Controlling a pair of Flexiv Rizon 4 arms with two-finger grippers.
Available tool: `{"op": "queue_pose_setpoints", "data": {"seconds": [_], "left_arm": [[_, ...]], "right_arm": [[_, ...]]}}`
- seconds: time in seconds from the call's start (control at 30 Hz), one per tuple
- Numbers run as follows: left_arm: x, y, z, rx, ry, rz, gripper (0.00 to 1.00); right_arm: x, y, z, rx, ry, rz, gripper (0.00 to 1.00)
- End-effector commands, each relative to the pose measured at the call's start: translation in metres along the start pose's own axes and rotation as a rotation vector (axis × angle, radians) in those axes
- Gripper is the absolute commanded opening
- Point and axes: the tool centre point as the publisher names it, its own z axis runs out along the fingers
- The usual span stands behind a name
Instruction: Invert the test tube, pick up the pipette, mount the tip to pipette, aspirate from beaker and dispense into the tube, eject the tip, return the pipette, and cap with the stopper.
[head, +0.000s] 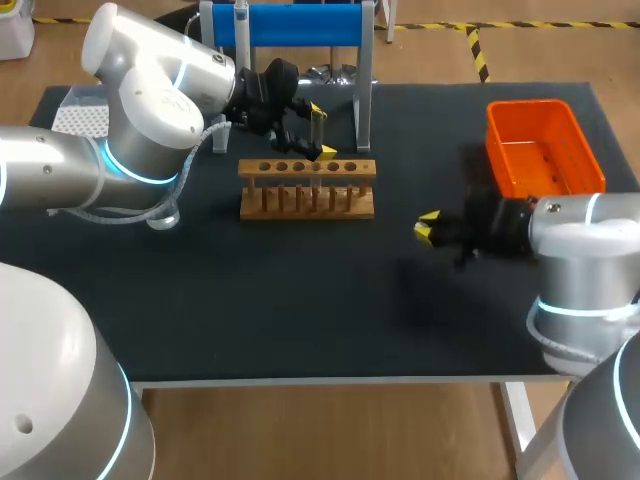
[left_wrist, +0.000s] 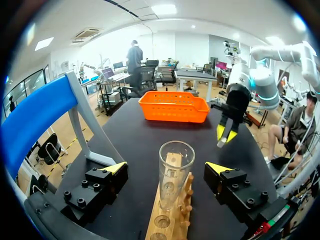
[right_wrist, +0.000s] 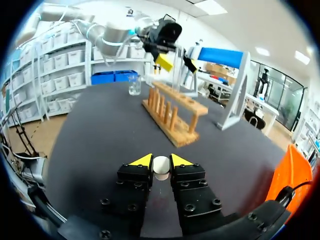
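Notably, we found our left gripper (left_wrist: 166, 166) released and astride, not touching, the upright test tube (left_wrist: 176, 175) in the wooden rack (left_wrist: 172, 222), so a skewed close might have tipped it; our right gripper (right_wrist: 161, 159) clenched the white stopper (right_wrist: 161, 168).

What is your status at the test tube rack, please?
Left gripper open around upright test tube in rack. Right gripper shut on stopper. Nothing obstructing.
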Motion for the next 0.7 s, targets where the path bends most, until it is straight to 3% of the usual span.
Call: {"op": "queue_pose_setpoints", "data": {"seconds": [0.03, 0.3, 0.7], "left_arm": [[-0.001, -0.001, 0.000, -0.004, 0.003, -0.001, 1.00], [-0.001, -0.001, 0.000, -0.004, 0.003, -0.001, 1.00], [-0.001, -0.001, 0.000, -0.004, 0.003, -0.001, 1.00]], "right_arm": [[-0.015, 0.030, -0.017, 0.012, 0.133, -0.011, 0.00], [-0.034, 0.091, -0.027, -0.004, 0.219, -0.081, 0.00], [-0.045, 0.136, -0.014, 0.021, 0.318, -0.140, 0.00]]}}
